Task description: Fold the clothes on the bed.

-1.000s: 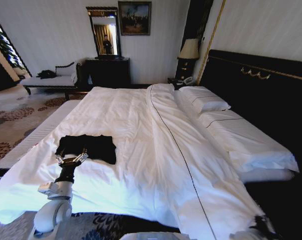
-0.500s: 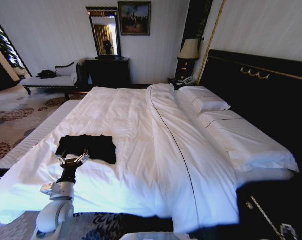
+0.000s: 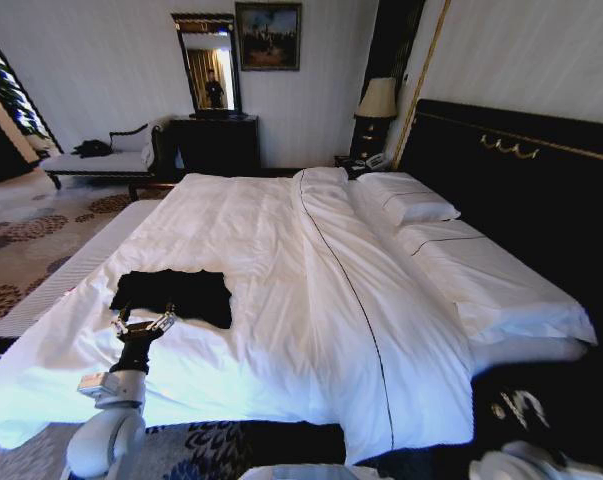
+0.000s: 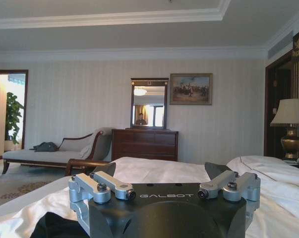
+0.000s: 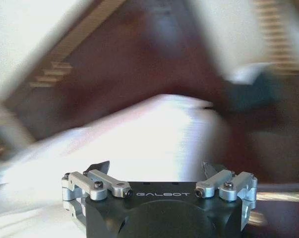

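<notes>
White bed point(image 3: 311, 290) before us: our left tool point(image 3: 141, 322) spread wide (nothing held) at near edge of black clothes point(image 3: 176, 293); right tool point(image 5: 158, 171) likewise spread, empty.

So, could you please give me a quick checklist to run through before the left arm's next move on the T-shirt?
1. Left end effector at the near edge of the black T-shirt: ok.
2. Left fingers spread open: ok.
3. T-shirt lying flat on the white duvet: ok.
4. Any cloth between the left fingers: none.
5. Right end effector open, away from the T-shirt: ok.
6. "FREE!" lettering facing up: cannot tell.
</notes>
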You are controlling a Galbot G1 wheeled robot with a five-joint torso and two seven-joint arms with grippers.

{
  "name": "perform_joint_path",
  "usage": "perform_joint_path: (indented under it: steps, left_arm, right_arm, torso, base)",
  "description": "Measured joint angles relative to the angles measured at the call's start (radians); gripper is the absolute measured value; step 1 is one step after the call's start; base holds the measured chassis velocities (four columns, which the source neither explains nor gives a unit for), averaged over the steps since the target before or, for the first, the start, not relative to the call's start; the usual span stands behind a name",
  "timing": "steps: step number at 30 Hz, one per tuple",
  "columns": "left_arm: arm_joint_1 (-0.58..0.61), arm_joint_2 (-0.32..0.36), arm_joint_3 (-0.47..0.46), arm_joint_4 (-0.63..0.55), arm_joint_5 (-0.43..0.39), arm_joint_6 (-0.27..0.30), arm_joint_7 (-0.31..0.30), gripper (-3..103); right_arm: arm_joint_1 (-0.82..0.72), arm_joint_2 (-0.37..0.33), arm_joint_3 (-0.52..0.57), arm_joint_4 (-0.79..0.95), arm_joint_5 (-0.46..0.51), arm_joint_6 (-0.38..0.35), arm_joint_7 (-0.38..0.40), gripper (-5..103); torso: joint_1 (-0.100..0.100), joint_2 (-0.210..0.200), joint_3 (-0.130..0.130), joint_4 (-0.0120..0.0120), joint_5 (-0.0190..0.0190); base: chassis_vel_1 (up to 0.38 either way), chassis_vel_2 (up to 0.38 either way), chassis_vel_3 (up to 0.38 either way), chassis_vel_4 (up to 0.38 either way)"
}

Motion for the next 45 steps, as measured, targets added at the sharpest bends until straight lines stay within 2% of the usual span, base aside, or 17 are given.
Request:
perform_joint_path:
  steps: [1, 2, 5, 6, 8, 9, 10, 12, 19, 23, 27, 28, 30, 32, 38, 41, 45]
  left_arm:
    - [0.010, 0.000, 0.000, -0.012, 0.004, 0.000, -0.003, 100]
    - [0.010, 0.000, 0.000, -0.012, 0.004, 0.000, -0.003, 100]
    - [0.036, 0.009, 0.009, -0.038, 0.027, 0.000, -0.009, 100]
    - [0.036, 0.009, 0.009, -0.038, 0.027, 0.000, -0.009, 100]
    - [0.056, 0.018, 0.026, -0.053, 0.042, -0.003, -0.011, 100]
    - [0.069, 0.017, 0.032, -0.059, 0.046, -0.007, -0.015, 100]
    - [0.069, 0.017, 0.032, -0.059, 0.046, -0.007, -0.015, 100]
    - [0.111, 0.006, 0.048, -0.078, 0.067, -0.021, -0.019, 100]
    - [0.157, -0.010, 0.064, -0.122, 0.096, -0.031, -0.015, 100]
    - [0.199, -0.013, 0.063, -0.180, 0.084, -0.019, -0.002, 100]
    - [0.254, -0.038, 0.054, -0.270, 0.088, 0.010, 0.030, 100]
    - [0.254, -0.038, 0.054, -0.270, 0.088, 0.010, 0.030, 100]
    - [0.278, -0.046, 0.049, -0.278, 0.083, 0.030, 0.053, 100]
    - [0.290, -0.055, 0.039, -0.280, 0.080, 0.037, 0.071, 100]
    - [0.297, -0.081, 0.031, -0.280, 0.038, 0.037, 0.080, 100]
    - [0.290, -0.103, 0.049, -0.279, 0.053, 0.034, 0.080, 100]
    - [0.289, -0.117, 0.064, -0.277, 0.071, 0.031, 0.080, 100]
  right_arm:
    - [-0.006, -0.013, -0.017, 0.005, -0.023, 0.014, -0.071, 100]
    - [-0.006, -0.013, -0.017, 0.005, -0.023, 0.014, -0.071, 100]
    - [-0.020, -0.058, -0.045, 0.020, -0.109, 0.051, -0.275, 100]
    - [-0.020, -0.058, -0.045, 0.020, -0.109, 0.051, -0.275, 100]
    - [-0.036, -0.099, -0.044, 0.019, -0.218, 0.115, -0.458, 100]
    - [-0.039, -0.118, -0.040, 0.012, -0.259, 0.140, -0.519, 100]
    - [-0.039, -0.118, -0.040, 0.012, -0.259, 0.140, -0.519, 100]
    - [-0.046, -0.166, -0.034, -0.003, -0.332, 0.184, -0.644, 100]
    - [-0.044, -0.236, -0.027, -0.002, -0.388, 0.191, -0.670, 100]
    - [-0.039, -0.288, -0.021, 0.038, -0.386, 0.142, -0.639, 100]
    - [-0.032, -0.360, -0.029, 0.174, -0.255, -0.100, -0.459, 100]
    - [-0.032, -0.360, -0.029, 0.174, -0.255, -0.100, -0.459, 100]
    - [-0.028, -0.397, -0.030, 0.222, -0.181, -0.216, -0.418, 100]
    - [-0.022, -0.412, -0.033, 0.231, -0.165, -0.259, -0.423, 100]
    - [-0.015, -0.397, -0.054, 0.197, -0.222, -0.242, -0.487, 100]
    - [-0.028, -0.384, -0.042, 0.173, -0.304, -0.142, -0.624, 100]
    - [-0.038, -0.386, -0.026, 0.172, -0.364, -0.118, -0.675, 100]
  torso:
    - [0.000, 0.000, 0.000, -0.0001, 0.0001]
    - [0.000, 0.000, 0.000, -0.0001, 0.0001]
    - [0.000, 0.000, 0.000, 0.0001, 0.0000]
    - [0.000, 0.000, 0.000, 0.0001, 0.0000]
    - [0.000, 0.000, 0.000, -0.0006, -0.0001]
    - [0.000, 0.000, 0.000, -0.0004, -0.0003]
    - [0.000, 0.000, 0.000, -0.0004, -0.0003]
    - [0.000, 0.000, 0.000, 0.0001, 0.0001]
    - [0.000, 0.000, 0.000, -0.0002, 0.0002]
    - [0.000, 0.000, 0.000, -0.0001, 0.0003]
    - [0.000, 0.000, 0.000, -0.0002, 0.0002]
    - [0.000, 0.000, 0.000, -0.0002, 0.0002]
    - [0.000, 0.000, 0.000, 0.0001, -0.0002]
    - [0.000, 0.000, 0.000, 0.0000, -0.0001]
    - [0.000, 0.000, 0.000, -0.0001, 0.0003]
    - [0.000, 0.000, 0.000, -0.0002, 0.0001]
    - [0.000, 0.000, 0.000, -0.0001, -0.0001]
  base:
    - [0.000, 0.000, 0.000, 0.000]
    - [0.000, 0.000, 0.000, 0.000]
    - [0.000, 0.000, 0.000, 0.000]
    - [0.000, 0.000, 0.000, 0.000]
    - [0.000, 0.000, 0.000, 0.000]
    - [0.000, 0.000, 0.000, 0.000]
    - [0.000, 0.000, 0.000, 0.000]
    - [0.000, 0.000, 0.000, 0.000]
    - [0.000, 0.000, 0.000, 0.000]
    - [0.000, 0.000, 0.000, 0.000]
    - [0.000, 0.000, 0.000, 0.000]
    - [0.000, 0.000, 0.000, 0.000]
    - [0.000, 0.000, 0.000, 0.000]
    - [0.000, 0.000, 0.000, 0.000]
    - [0.000, 0.000, 0.000, 0.000]
    - [0.000, 0.000, 0.000, 0.000]
    - [0.000, 0.000, 0.000, 0.000]
